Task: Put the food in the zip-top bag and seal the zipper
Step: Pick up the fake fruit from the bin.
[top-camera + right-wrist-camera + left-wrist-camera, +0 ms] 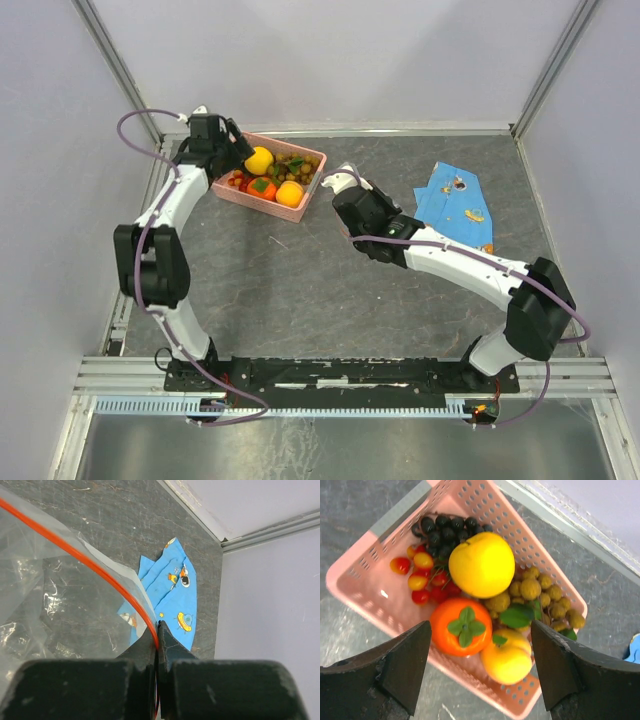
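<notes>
**Item one, left.** We list the left gripper (479, 645), jaws spread wide and holding nothing, above the pink basket (350, 572) at the table's far left. It holds the food (270, 178):
- a yellow lemon (481, 564) in the middle
- an orange fruit (461, 626) with a green leaf cap just beside the lemon
- a second yellow-orange fruit (507, 659) next to that
- red cherries (422, 577) along one wall
- a brownish-green grape bunch (540, 592) with leaves opposite
- dark grapes (445, 527) in a corner

**Item two, centre.** We list the right gripper (157, 642), jaws clamped on the zipper (75, 555). In the right wrist view the red strip's long axis curves from upper left down into the jaws. The zip-top bag (45, 610) spreads clear and crinkled to the left of the strip, apart from the basket. The top view barely shows it.

**Item three, right.** We list a blue printed cloth (455, 200), flat on the table (300, 290).
</notes>
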Robot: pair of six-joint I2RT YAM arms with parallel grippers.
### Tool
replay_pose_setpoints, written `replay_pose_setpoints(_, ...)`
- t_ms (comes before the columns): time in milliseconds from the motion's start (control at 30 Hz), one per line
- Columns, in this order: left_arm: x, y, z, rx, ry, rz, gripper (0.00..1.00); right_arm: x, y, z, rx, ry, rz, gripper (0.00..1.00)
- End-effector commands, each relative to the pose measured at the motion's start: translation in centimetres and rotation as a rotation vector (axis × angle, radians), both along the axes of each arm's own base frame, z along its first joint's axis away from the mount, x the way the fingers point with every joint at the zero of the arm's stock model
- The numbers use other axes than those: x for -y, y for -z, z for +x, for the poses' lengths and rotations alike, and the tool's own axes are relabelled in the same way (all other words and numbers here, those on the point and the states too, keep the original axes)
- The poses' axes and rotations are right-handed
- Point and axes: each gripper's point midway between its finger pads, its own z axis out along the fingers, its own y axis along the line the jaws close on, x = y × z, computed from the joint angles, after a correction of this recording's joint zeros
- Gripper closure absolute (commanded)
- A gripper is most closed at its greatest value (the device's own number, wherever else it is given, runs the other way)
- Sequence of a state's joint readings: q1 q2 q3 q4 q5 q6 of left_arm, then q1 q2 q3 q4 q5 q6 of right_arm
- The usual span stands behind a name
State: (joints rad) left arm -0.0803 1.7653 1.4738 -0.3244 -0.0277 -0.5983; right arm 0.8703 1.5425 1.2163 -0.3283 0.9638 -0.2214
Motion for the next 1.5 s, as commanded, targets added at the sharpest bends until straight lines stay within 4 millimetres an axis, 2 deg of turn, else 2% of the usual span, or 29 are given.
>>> replay_pose_setpoints(0,-0.8,-0.2,3.3,0.006,-0.029,0.079,0.13,-1.1,-1.5,0.8,0.029,-0.010,0.069,0.98)
replay_pose_setpoints(33,-0.8,0.8,4.1,-0.009,-0.037,0.079,0.13,-1.2,-1.6,0.8,0.031,-0.011,0.071,0.98)
replay_pose_setpoints(67,-0.8,0.6,4.7,-0.001,-0.044,0.077,0.12,-1.2,-1.6,0.9,0.032,-0.013,0.073,0.98)
replay_pose_setpoints(133,-0.7,2.2,6.0,-0.018,-0.053,0.074,0.11,-1.4,-1.5,1.0,0.028,-0.018,0.073,0.98)
replay_pose_setpoints(300,-0.1,3.5,8.9,0.020,-0.047,0.042,0.09,-1.7,-1.1,1.1,0.015,-0.027,0.064,0.98)
replay_pose_setpoints(400,0.7,4.4,10.0,0.026,-0.033,0.004,0.08,-1.9,-1.1,1.2,0.009,-0.032,0.064,0.98)
replay_pose_setpoints(567,1.4,7.5,11.0,-0.012,-0.034,-0.039,0.07,-2.0,-0.9,1.2,0.000,-0.035,0.069,0.98)
replay_pose_setpoints(633,1.8,8.6,11.3,-0.028,-0.030,-0.058,0.07,-2.1,-1.1,1.3,0.000,-0.034,0.070,0.98)
replay_pose_setpoints(767,2.1,8.9,11.4,-0.029,-0.021,-0.077,0.08,-2.1,-1.0,1.3,-0.005,-0.033,0.071,0.98)
replay_pose_setpoints(1000,2.3,7.9,11.4,-0.006,0.010,-0.064,0.13,-2.1,-1.1,1.2,-0.007,-0.032,0.073,0.98)
replay_pose_setpoints(1100,2.2,8.4,11.0,-0.022,0.016,-0.053,0.09,-2.1,-1.2,1.2,-0.005,-0.032,0.081,0.98)
replay_pose_setpoints(1200,2.5,9.8,10.7,-0.057,0.041,-0.052,0.03,-2.2,-1.1,1.2,-0.008,-0.034,0.086,0.98)
replay_pose_setpoints(1333,3.1,10.8,10.7,-0.072,0.069,-0.069,0.03,-2.1,-1.1,0.9,-0.011,-0.030,0.101,0.98)
replay_pose_setpoints(1467,3.2,10.8,10.9,-0.066,0.077,-0.069,0.03,-1.9,-0.9,0.7,-0.017,-0.022,0.107,0.98)
